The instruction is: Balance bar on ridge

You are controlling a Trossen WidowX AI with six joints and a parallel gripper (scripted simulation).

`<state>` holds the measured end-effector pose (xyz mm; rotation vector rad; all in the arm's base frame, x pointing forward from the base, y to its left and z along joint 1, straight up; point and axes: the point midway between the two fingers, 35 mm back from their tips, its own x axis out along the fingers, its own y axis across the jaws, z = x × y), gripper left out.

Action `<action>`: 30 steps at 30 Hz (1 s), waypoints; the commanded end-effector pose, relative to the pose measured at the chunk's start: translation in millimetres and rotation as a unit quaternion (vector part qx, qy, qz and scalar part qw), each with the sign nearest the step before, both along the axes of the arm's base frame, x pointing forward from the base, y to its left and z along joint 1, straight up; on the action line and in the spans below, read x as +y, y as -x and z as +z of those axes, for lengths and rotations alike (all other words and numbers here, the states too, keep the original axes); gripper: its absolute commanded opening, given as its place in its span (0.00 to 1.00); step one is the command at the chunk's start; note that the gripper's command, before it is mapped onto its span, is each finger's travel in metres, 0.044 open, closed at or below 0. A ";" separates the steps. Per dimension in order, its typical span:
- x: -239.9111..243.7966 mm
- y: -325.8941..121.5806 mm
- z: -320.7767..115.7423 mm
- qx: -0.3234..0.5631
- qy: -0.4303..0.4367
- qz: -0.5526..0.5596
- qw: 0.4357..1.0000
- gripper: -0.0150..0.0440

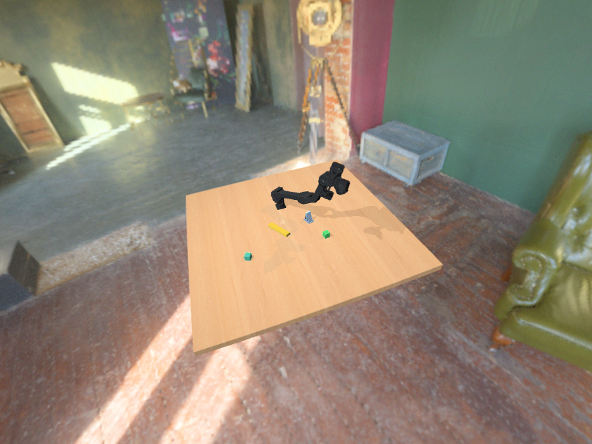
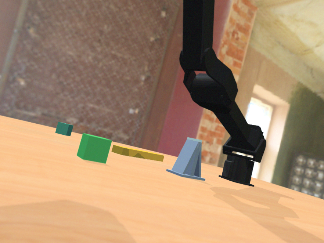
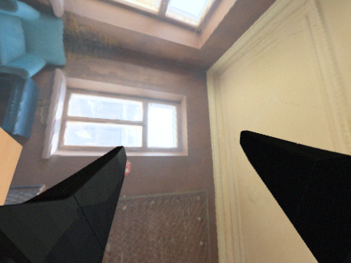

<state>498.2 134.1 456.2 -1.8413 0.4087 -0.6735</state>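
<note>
Top, bar: the yellow bar [image 1: 279, 229] [image 2: 137, 153] lay on the table [image 1: 239, 296] [image 2: 146, 209], apart from the ridge [image 1: 308, 217] [image 2: 186, 163], at its 8 o'clock
Top, cubes: green [image 1: 325, 234] [image 2: 94, 148] sat at the ridge's 4 to 5 o'clock, teal [image 1: 248, 256] [image 2: 64, 129] at the bar's 8
Exterior, ridge: it stood upright (nothing on top), bar at 9 o'clock
Wrist, gripper: the gripper [image 1: 333, 181] [image 3: 183, 144] was wide, nothing held

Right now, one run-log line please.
pincer: open, nothing held | yellow bar: flat on table | grey-blue ridge: upright, unloaded | balance: not done
</note>
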 end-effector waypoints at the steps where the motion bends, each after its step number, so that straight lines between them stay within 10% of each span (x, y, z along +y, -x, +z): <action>1: -0.9 1.2 2.0 -0.002 0.000 0.000 1.000 0.89; 30: 8.8 208.8 178.6 -0.257 -0.020 0.130 0.958 0.79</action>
